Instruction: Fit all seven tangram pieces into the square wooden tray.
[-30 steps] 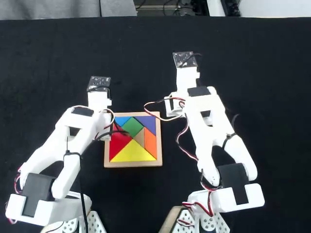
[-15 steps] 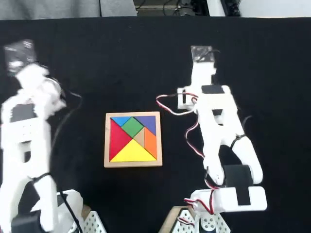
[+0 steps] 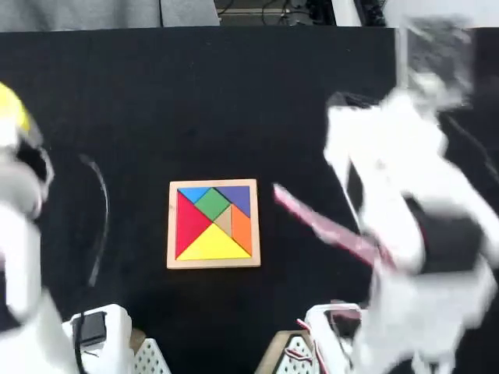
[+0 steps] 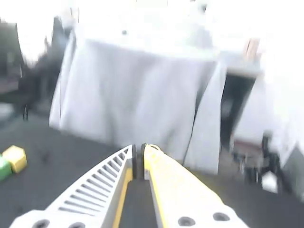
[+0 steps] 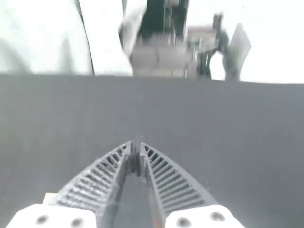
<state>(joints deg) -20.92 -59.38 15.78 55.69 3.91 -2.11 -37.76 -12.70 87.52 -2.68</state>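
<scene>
The left gripper (image 4: 140, 148) is clenched, its white finger and its yellow finger pressed together along their length with nothing between them; past its tips lies dark table top with a yellow block (image 4: 15, 158) and a green block (image 4: 2, 169) touching each other, and behind them hangs a white cloth (image 4: 137, 104). The right gripper (image 5: 136, 146) is clenched too, its two ribbed fingers meeting at the tips and empty; ahead of it stretches the black table (image 5: 199, 114).

From above, the left arm (image 3: 19, 234) stands blurred at the table's left edge, a yellow part at its upper end; the right arm (image 3: 405, 210) is a blur on the right side, and its red cable (image 3: 323, 226) slants between it and the tray.

The square wooden tray (image 3: 171, 226) lies flat in the middle of the table, between the two arms and well apart from both. All seven pieces sit inside its rim, edge to edge:
- light blue triangle (image 3: 193, 192) in one far corner;
- blue triangle (image 3: 238, 198) in the other far corner;
- green square (image 3: 212, 204) between them;
- red triangle (image 3: 189, 224) along the left side;
- yellow triangle (image 3: 212, 246) along the near side;
- orange parallelogram (image 3: 242, 230) on the right;
- small tan triangle (image 3: 224, 222) in the centre.
</scene>
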